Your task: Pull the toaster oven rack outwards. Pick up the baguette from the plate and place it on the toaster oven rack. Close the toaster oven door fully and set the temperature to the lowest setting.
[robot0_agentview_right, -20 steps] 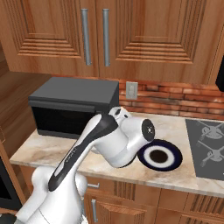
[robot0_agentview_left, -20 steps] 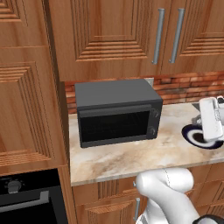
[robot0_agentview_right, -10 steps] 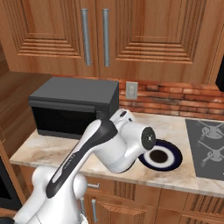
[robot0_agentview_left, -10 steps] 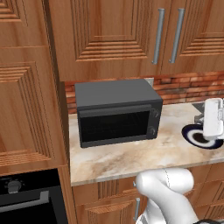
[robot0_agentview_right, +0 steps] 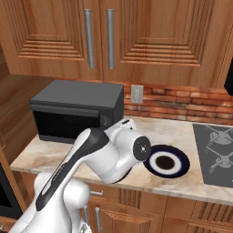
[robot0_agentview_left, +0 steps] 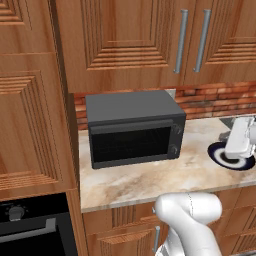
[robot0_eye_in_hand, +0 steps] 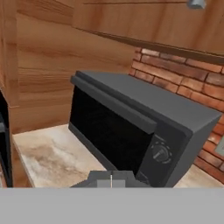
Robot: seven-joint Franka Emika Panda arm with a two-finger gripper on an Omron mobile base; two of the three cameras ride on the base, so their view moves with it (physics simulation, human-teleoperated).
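Kitchen surface, toaster oven [robot0_agentview_left: 134,128] at its left end, door shut.
Fingers [robot0_eye_in_hand: 111,180] were pressed together, empty, facing the oven's control knob [robot0_eye_in_hand: 161,152]; the plate [robot0_agentview_right: 166,163] sat bare, well right.

Both base views look forward and down at the counter [robot0_agentview_left: 150,180], sharing the toaster oven [robot0_agentview_left: 132,127] and plate [robot0_agentview_right: 166,162]. The hand view faces the toaster oven's front corner, close.

Matt dark-grey toaster oven [robot0_agentview_left: 134,127] on polished marble-look counter [robot0_agentview_left: 150,177], grooved wooden cabinets [robot0_agentview_left: 125,40], rough brick backsplash [robot0_agentview_right: 182,102].
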